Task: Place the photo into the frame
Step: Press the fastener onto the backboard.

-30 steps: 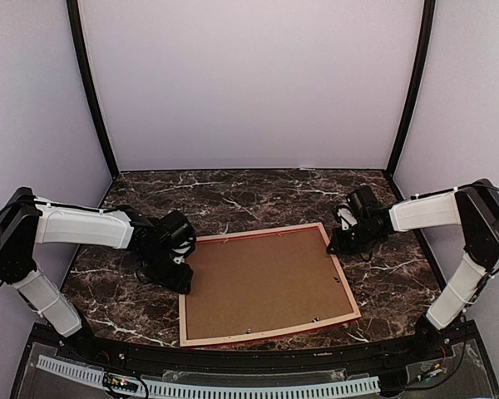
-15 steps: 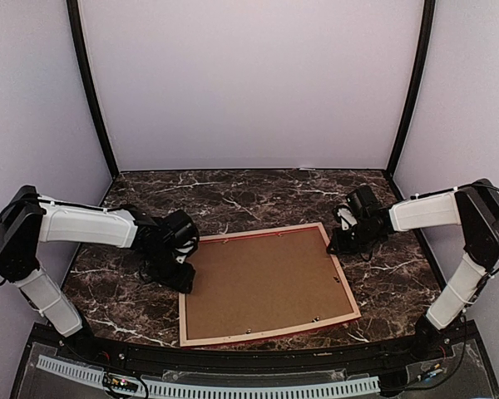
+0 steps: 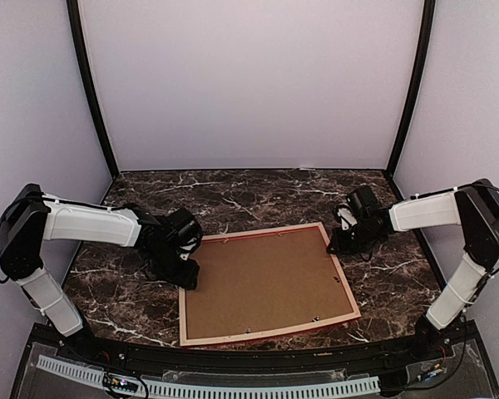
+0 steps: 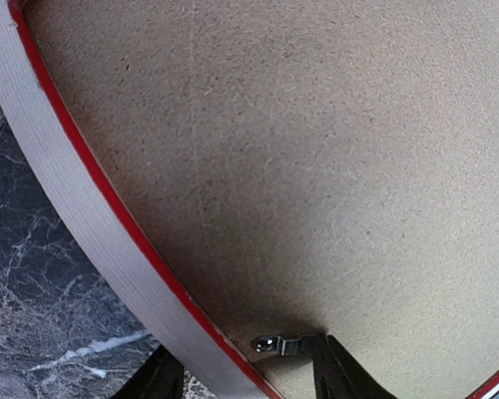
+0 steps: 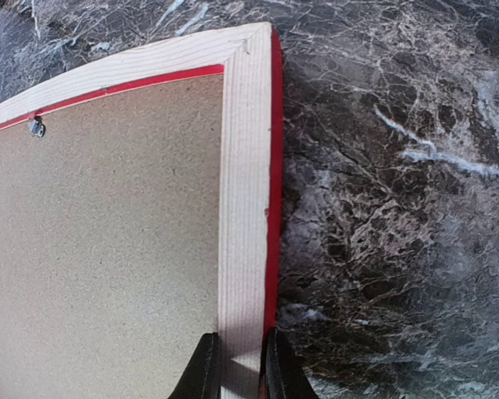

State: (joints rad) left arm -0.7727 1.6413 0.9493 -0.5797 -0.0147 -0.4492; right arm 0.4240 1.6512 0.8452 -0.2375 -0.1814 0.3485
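Left end effector (image 4: 248,378) nudged rightward, released astride frame (image 5: 243,166); right end effector (image 5: 241,370) clenched on frame.

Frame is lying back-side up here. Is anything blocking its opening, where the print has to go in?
Yes. The brown backing board fills the opening of the frame, with small metal tabs at its edge. It would have to come out first. No photo is in view.
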